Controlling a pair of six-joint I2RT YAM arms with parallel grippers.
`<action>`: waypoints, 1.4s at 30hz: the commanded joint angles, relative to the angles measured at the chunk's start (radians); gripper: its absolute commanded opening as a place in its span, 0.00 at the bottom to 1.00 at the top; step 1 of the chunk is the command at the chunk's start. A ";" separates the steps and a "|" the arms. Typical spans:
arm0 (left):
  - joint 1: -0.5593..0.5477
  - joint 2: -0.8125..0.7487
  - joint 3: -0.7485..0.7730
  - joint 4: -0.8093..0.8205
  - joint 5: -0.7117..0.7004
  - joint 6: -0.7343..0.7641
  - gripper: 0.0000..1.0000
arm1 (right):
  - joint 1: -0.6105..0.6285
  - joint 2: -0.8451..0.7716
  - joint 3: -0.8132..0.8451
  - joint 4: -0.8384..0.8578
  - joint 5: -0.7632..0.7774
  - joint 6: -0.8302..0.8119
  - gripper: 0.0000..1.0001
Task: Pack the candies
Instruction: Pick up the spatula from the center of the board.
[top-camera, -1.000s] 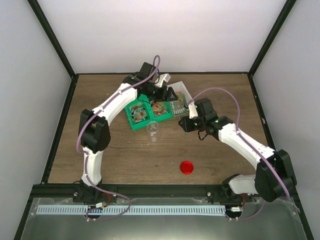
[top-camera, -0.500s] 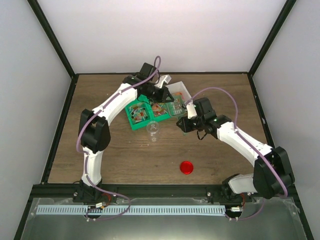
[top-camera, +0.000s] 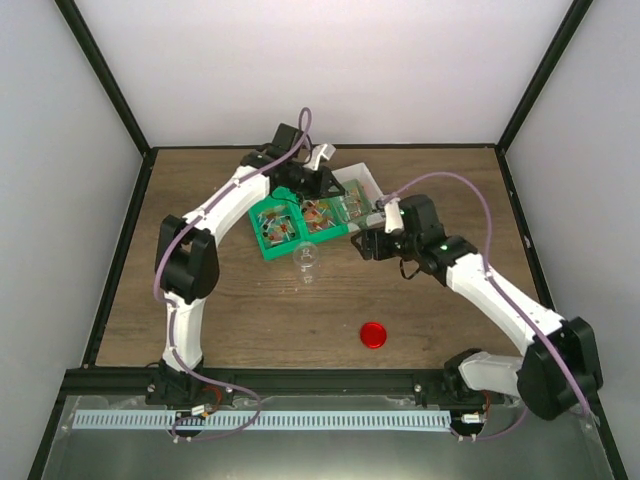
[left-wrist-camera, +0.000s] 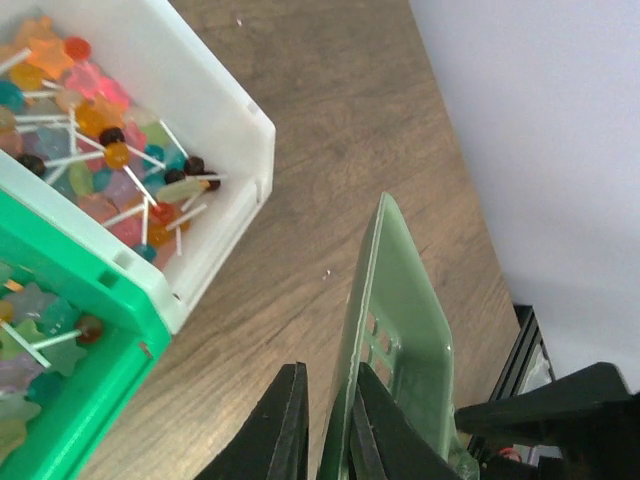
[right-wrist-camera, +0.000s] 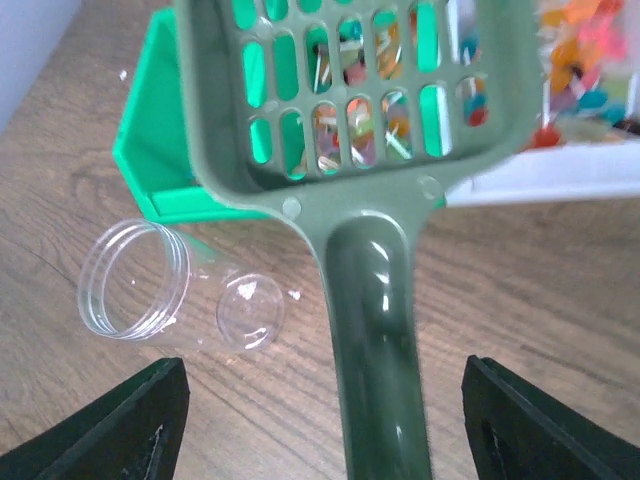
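The candies (left-wrist-camera: 110, 150) are small coloured sweets on sticks, heaped in a white bin (left-wrist-camera: 225, 110) and in a bright green tray (left-wrist-camera: 90, 400) beside it. In the top view more candies (top-camera: 283, 225) fill the tray (top-camera: 268, 247). A dull green slotted scoop (right-wrist-camera: 370, 110) hangs over the tray. My left gripper (left-wrist-camera: 328, 385) is shut on the scoop's rim (left-wrist-camera: 365, 300). My right gripper (right-wrist-camera: 325, 425) is open, its fingers wide apart on either side of the scoop's handle (right-wrist-camera: 380, 330) without touching it. A clear jar (right-wrist-camera: 150, 285) stands upright near the tray.
A round red lid (top-camera: 374, 334) lies on the wooden table towards the near edge. The white bin (top-camera: 367, 181) stands at the back by the scoop (top-camera: 358, 212). Black frame posts and white walls enclose the table.
My left gripper has shut on the scoop's rim. My right gripper has opened and let go of the scoop's handle, and its arm has shifted slightly.
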 joint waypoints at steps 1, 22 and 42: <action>0.046 0.027 -0.005 0.101 0.074 -0.040 0.04 | -0.065 -0.113 -0.035 0.079 0.019 0.090 0.82; 0.056 -0.091 -0.310 0.687 0.178 -0.465 0.04 | -0.423 -0.075 -0.358 0.916 -0.674 0.853 0.65; 0.048 -0.094 -0.322 0.685 0.247 -0.457 0.04 | -0.352 0.053 -0.308 0.978 -0.692 0.852 0.39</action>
